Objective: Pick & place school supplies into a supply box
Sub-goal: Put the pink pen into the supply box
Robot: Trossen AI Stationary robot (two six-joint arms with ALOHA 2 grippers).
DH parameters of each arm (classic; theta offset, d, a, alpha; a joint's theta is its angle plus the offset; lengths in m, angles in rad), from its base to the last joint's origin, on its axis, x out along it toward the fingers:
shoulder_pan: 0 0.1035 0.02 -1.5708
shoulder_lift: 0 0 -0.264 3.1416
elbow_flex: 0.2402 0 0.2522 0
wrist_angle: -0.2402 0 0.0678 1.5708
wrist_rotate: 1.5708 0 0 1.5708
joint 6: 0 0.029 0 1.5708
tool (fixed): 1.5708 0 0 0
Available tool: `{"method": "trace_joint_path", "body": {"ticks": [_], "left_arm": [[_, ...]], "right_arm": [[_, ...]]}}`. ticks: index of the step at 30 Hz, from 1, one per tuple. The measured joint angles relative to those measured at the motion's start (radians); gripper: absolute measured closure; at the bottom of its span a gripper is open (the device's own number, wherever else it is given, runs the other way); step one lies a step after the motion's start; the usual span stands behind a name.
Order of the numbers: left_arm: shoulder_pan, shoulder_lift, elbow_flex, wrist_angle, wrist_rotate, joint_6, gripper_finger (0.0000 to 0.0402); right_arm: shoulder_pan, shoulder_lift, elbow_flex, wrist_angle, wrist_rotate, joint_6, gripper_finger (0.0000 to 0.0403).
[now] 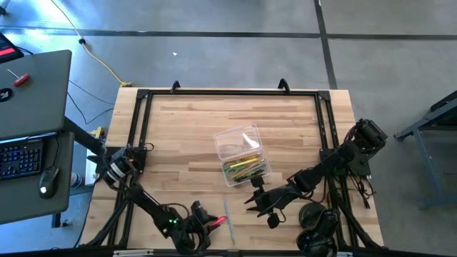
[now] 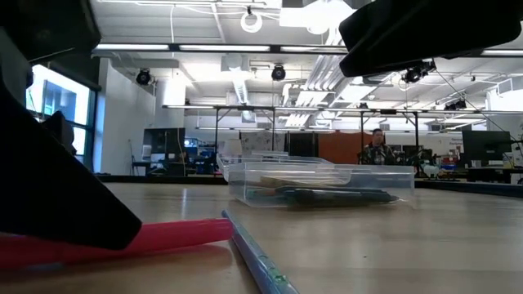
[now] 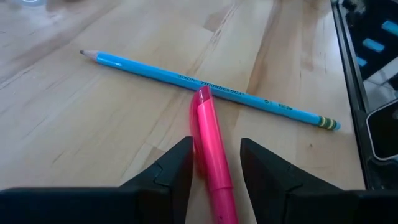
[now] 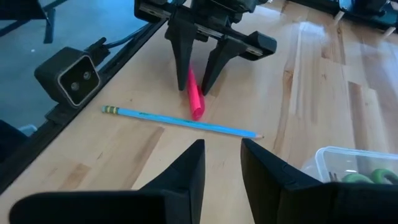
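Observation:
A pink pen (image 3: pixel 211 155) lies flat on the wood near the table's near edge, its tip against a light blue pencil (image 3: pixel 186 78) lying crosswise. My left gripper (image 3: pixel 216 142) is open and points down, one finger on each side of the pen's body (image 4: pixel 194 102). My right gripper (image 4: pixel 222 155) is open and hovers between the pencil (image 4: pixel 180 121) and the clear supply box (image 1: pixel 241 153). The box sits mid-table with yellow and green pens and green-handled scissors (image 4: pixel 367 177) inside. My left gripper stands astride the pink pen's rear half, coming from above. One finger (image 3: pixel 180 165) looks to lie against the pen's side, while bare wood shows between the pen and the other finger (image 3: pixel 261 165). I cannot tell whether it touches. The pen rests on the table.
A black frame rail (image 1: pixel 139 128) runs around the tabletop. A small camera block (image 4: pixel 68 78) sits at the near edge by the pencil. A desk with a keyboard (image 1: pixel 21 157) stands left of the table. Bare wood lies on the far half beyond the box.

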Motion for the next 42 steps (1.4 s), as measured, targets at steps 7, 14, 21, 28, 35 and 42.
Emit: {"method": "trace_joint_path", "body": {"ticks": [7,14,21,28,35,42], "left_arm": [[-0.003,0.053,0.002,0.01,-0.091,-0.018,0.0234],[-0.003,0.058,0.001,0.014,-0.118,0.006,0.0234],[0.003,0.058,0.0,0.0,-0.122,0.043,0.0234],[0.043,0.061,0.0,-0.034,-0.179,0.151,0.0234],[0.076,0.07,0.0,-0.064,-0.199,0.149,0.0234],[0.076,0.111,0.001,-0.038,-0.253,0.064,0.0259]], "right_arm": [[0.0,0.0,0.0,-0.004,-0.055,0.028,0.032],[0.0,0.0,0.0,-0.004,-0.058,0.028,0.032],[0.0,0.0,0.0,-0.004,-0.058,0.028,0.032],[0.0,0.0,0.0,-0.004,-0.058,0.028,0.032],[0.0,0.0,0.0,-0.004,-0.058,0.028,0.032],[0.0,0.0,0.0,-0.01,-0.058,0.027,0.032]]}}
